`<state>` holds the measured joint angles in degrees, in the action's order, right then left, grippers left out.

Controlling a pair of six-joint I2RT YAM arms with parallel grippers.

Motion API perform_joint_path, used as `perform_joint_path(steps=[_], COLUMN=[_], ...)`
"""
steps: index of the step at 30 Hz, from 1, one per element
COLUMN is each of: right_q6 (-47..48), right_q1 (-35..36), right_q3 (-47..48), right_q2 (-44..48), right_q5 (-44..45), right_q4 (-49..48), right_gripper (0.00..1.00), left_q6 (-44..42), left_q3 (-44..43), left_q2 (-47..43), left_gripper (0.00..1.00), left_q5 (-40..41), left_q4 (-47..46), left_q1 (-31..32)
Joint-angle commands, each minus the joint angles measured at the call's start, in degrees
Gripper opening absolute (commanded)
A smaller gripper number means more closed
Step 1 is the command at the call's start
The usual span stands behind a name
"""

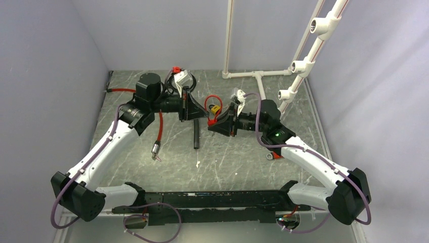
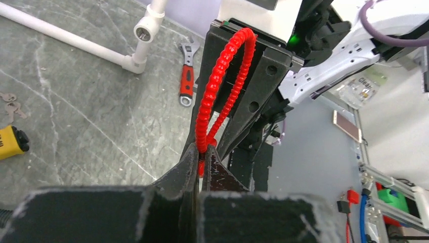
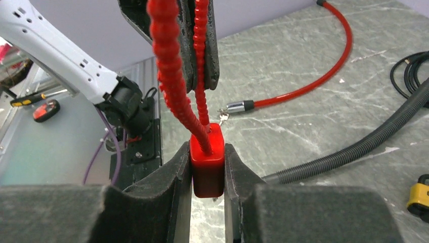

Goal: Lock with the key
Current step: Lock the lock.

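Closest to me, the black mounting bar (image 1: pixel 212 200) carries both bases at the table's near edge. From it the left arm (image 1: pixel 101 152) and the right arm (image 1: pixel 313 157) bend at the elbow and reach inward over the middle of the table, so the two grippers face each other almost tip to tip. The right gripper (image 3: pixel 207 150) points left, its fingers clamped on the flat sides of the red lock body (image 3: pixel 207 174). The left gripper (image 2: pixel 202 153) points right, its fingers pinched tight on the red ribbed cable loop (image 2: pixel 222 86) that springs from the top of that body.

The lock is held in the air between them. Its long axis runs upright, across the right gripper's fingers, loop end up. The keys (image 2: pixel 9 104) lie flat on the table, apart from both grippers, near a yellow block (image 2: pixel 11 143).

The table (image 1: pixel 227 162) is grey and marble-veined. On it lie a red-handled wrench (image 2: pixel 186 81), a black ribbed hose (image 1: pixel 196 135) and a red cable (image 1: pixel 160 126), with a white pipe frame (image 1: pixel 255 75) at the back. Plain pale walls (image 1: pixel 50 61) close it in.
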<state>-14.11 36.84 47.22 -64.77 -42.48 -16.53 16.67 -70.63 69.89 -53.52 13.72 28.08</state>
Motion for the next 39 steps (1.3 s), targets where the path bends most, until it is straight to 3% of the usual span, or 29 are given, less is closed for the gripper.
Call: perform_joint_path(steps=[1,5,15,24,28,33,39], right_q6=[5.39,6.21,6.47,9.71,10.51,13.52,20.06], right_q1=[0.25,0.25,0.24,0.43,0.59,0.6,1.19], right_q3=[5.7,5.78,3.35,4.81,4.4,3.23,2.28], right_q2=[0.01,0.45,2.09,1.17,1.29,3.11,4.1], right_q5=[2.68,4.31,5.57,10.25,8.07,5.53,3.4], right_q4=[-3.07,-6.14,-14.13,-11.41,-14.54,-16.42,-15.53], right_gripper=[0.0,0.0,0.0,0.0,0.0,0.0,0.0], left_q6=[-7.68,-6.86,3.6,-8.03,-4.26,2.49,-0.88], left_q3=[-1.0,1.21,7.93,6.22,7.73,9.78,8.61], left_q2=[-0.13,-0.15,0.7,0.95,1.64,3.52,4.06], left_gripper=[0.0,0.0,0.0,0.0,0.0,0.0,0.0], left_q5=[-0.28,-0.71,0.5,6.75,9.07,8.88,6.91], left_q4=[9.45,11.38,4.51,12.77,12.2,12.13,12.13], left_q1=[4.31,4.88,4.8,9.23,10.25,5.32,5.77])
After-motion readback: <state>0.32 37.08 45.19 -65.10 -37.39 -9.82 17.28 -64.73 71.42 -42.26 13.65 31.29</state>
